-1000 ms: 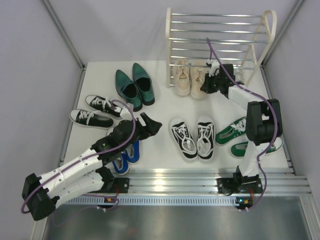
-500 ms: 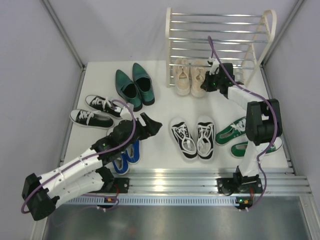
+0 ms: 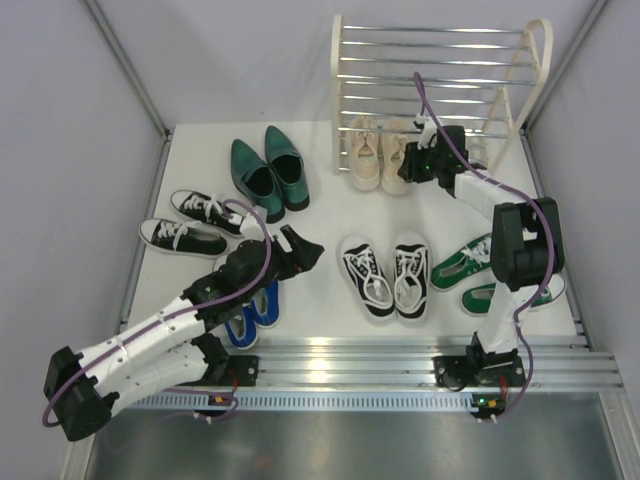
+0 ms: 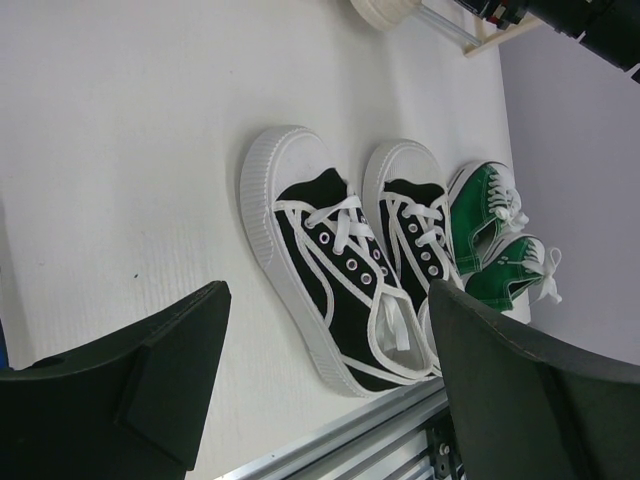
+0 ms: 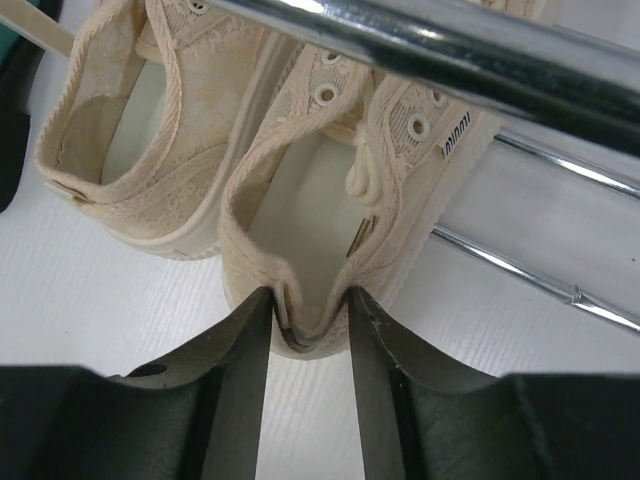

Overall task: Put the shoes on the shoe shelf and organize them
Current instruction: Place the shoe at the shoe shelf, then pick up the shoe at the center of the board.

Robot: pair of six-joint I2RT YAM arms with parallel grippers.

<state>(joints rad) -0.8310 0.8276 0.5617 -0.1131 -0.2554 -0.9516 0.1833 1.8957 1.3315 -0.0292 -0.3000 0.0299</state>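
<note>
The chrome-bar shoe shelf (image 3: 430,60) with cream arch sides stands at the back right. The beige lace-ups (image 3: 378,152) sit at its foot, toes under the lowest bars. My right gripper (image 5: 310,320) is opening at the heel of the right beige shoe (image 5: 340,200), letting go of its collar; it also shows in the top view (image 3: 410,165). My left gripper (image 3: 305,250) is open and empty, hovering left of the black-and-white sneakers (image 3: 385,275), which also show in the left wrist view (image 4: 340,260).
Dark green dress shoes (image 3: 268,175) lie at the back left, a second black-and-white pair (image 3: 195,222) at the left. Blue sneakers (image 3: 252,312) lie under my left arm. Green sneakers (image 3: 475,270) lie at the right, by my right arm.
My right gripper has begun to open at the right beige shoe's heel. The left arm has not moved.
</note>
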